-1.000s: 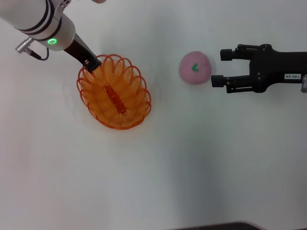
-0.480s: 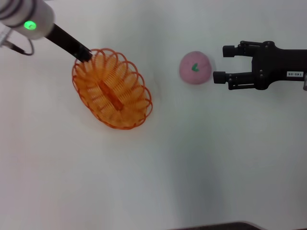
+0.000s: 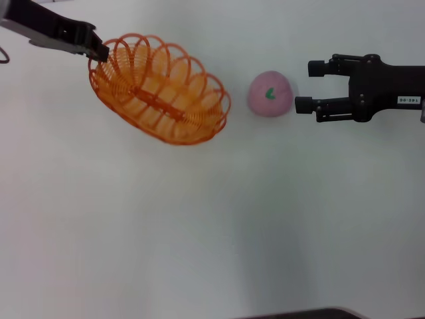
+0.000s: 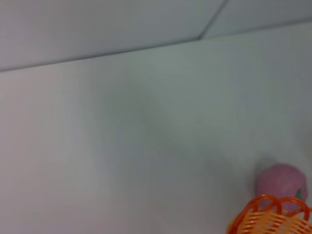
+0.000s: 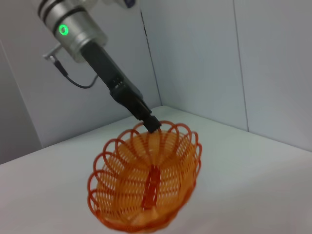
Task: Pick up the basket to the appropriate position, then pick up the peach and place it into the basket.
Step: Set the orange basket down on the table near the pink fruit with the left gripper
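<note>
The left gripper (image 3: 101, 53), clamped on the rim, has swung the wire basket (image 3: 159, 90) toward the peach (image 3: 270, 94); the right gripper (image 3: 309, 85) waits spread beside it.

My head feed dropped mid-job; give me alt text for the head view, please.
Left hand grips the rim of the orange basket, holding it tilted at upper left. The pink peach sits on the white table just right of it, and the open right hand waits beside the peach.
</note>
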